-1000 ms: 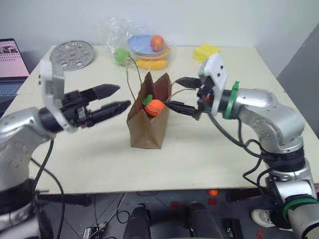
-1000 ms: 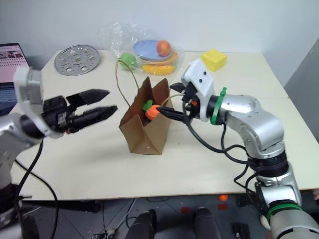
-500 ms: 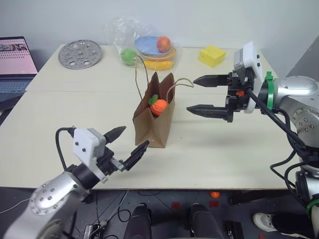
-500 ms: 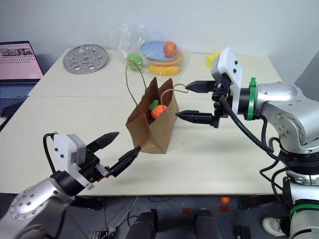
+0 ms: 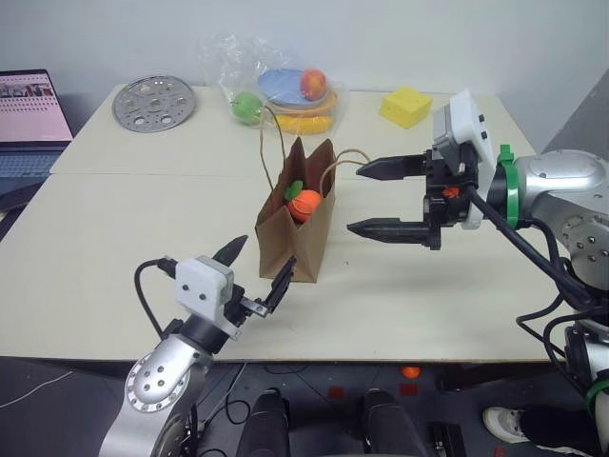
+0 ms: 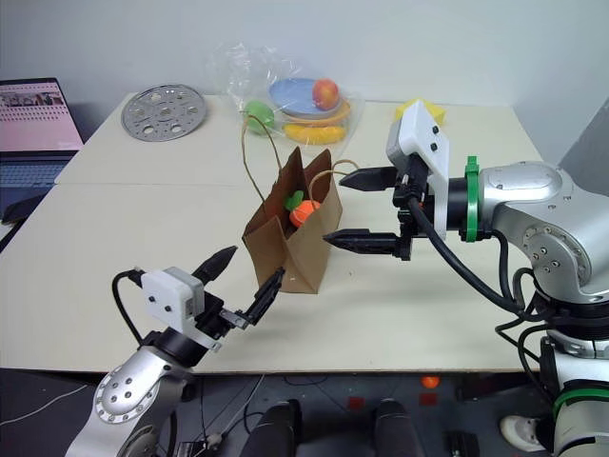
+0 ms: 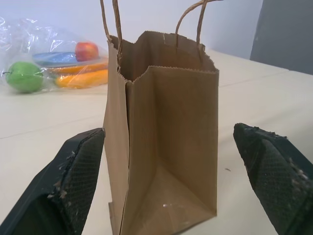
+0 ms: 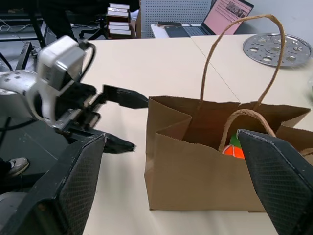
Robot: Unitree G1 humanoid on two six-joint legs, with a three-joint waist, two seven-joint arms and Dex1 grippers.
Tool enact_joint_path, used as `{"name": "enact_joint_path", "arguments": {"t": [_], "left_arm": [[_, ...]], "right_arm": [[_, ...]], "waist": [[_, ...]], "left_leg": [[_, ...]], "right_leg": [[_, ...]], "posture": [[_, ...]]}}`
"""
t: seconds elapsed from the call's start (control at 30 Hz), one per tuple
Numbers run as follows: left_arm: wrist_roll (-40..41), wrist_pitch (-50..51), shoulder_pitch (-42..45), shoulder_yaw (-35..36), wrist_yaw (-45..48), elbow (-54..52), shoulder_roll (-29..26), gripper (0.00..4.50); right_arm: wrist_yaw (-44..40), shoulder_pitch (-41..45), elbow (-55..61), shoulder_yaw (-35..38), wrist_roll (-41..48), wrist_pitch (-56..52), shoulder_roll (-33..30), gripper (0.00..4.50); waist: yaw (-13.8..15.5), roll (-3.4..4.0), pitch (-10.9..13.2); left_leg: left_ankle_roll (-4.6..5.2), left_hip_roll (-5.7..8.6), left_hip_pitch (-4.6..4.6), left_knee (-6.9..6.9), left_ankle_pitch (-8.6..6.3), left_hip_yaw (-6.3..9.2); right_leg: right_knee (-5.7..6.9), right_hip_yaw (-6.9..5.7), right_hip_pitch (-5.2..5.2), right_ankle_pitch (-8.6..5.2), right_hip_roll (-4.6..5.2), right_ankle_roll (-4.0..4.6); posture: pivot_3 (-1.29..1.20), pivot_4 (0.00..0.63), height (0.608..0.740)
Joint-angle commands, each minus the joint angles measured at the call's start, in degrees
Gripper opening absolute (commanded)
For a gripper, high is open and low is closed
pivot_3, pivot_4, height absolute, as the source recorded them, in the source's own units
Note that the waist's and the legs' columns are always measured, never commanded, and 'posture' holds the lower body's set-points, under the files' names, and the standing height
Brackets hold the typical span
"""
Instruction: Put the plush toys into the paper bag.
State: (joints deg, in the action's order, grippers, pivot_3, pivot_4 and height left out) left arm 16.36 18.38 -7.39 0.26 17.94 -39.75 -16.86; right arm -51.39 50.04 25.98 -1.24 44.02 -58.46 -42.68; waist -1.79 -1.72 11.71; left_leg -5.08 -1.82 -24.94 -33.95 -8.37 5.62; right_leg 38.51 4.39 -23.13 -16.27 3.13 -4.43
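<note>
The brown paper bag stands upright and open in the middle of the table, its two loop handles raised. An orange plush toy with a green tip lies inside it near the mouth; the right wrist view shows this toy too. My right gripper hovers open just right of the bag at rim height, pointing at it, holding nothing. My left gripper is open and low by the table's front edge, aimed at the bag's near left corner, with the bag framed between its fingers.
At the back of the table lie a clear plastic bag of fruit, a yellow wedge block and a round perforated metal disc. A laptop stands at the far left. Bare tabletop surrounds the bag.
My right gripper has pulled back rightward from the bag's mouth. The left arm has dropped from beside the bag to the front edge and then edged toward the bag. The view shifted.
</note>
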Motion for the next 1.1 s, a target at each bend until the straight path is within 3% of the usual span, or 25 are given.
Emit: {"name": "enact_joint_path", "arguments": {"t": [0.03, 0.33, 0.5, 0.77, 1.1], "left_arm": [[-1.0, -2.76, 2.95, -1.55, -0.2, 2.33, 1.46, 4.47], [-4.85, -11.98, 8.9, -3.69, 0.39, 15.19, 5.23, 4.47], [-2.51, -11.85, 7.9, -3.85, 1.57, 14.13, 5.88, 4.47], [5.32, -8.0, 1.76, -1.64, 6.4, 7.01, 1.79, 4.47], [4.86, -5.02, 4.97, -6.71, 6.03, 10.34, 4.22, 4.47]], "right_arm": [[0.85, 0.17, 2.54, 2.37, 1.54, -0.52, -1.27, 4.5], [4.38, 0.34, 4.39, 3.46, 3.56, -3.22, -2.7, 4.5], [5.84, 0.66, 4.67, 3.73, 4.46, -4.15, -3.07, 4.5], [8.11, 0.14, 5.49, 4.39, 6.16, -5.5, -3.54, 4.5], [9.96, 0.51, 5.5, 5.03, 8.2, -7.49, -4.88, 4.5]], "waist": [[0.01, 0.0, 0.0], [0.08, 0.0, 0.0], [0.04, 0.0, 0.0], [-0.05, 0.01, 0.0], [0.06, 0.01, 0.0]], "left_leg": [[0.0, 0.0, -0.01, 0.0, 0.0, -0.01], [0.0, 0.0, -0.01, 0.02, 0.0, 0.02], [0.0, 0.0, -0.02, 0.02, 0.0, 0.02], [0.0, 0.0, -0.02, 0.06, -0.01, 0.04], [0.0, 0.0, -0.04, 0.05, -0.02, 0.03]], "right_leg": [[-0.02, 0.0, 0.01, 0.01, 0.0, -0.03], [-0.01, -0.02, 0.01, 0.07, -0.01, -0.11], [-0.02, -0.02, 0.01, 0.1, -0.01, -0.17], [-0.02, -0.03, -0.01, 0.04, 0.0, -0.08], [-0.75, -0.03, 0.37, 0.22, 0.0, -0.25]], "posture": [[0.0, 0.15, 0.74], [0.0, 0.15, 0.74], [0.0, 0.15, 0.74], [0.0, 0.15, 0.74], [0.0, 0.15, 0.74]]}}
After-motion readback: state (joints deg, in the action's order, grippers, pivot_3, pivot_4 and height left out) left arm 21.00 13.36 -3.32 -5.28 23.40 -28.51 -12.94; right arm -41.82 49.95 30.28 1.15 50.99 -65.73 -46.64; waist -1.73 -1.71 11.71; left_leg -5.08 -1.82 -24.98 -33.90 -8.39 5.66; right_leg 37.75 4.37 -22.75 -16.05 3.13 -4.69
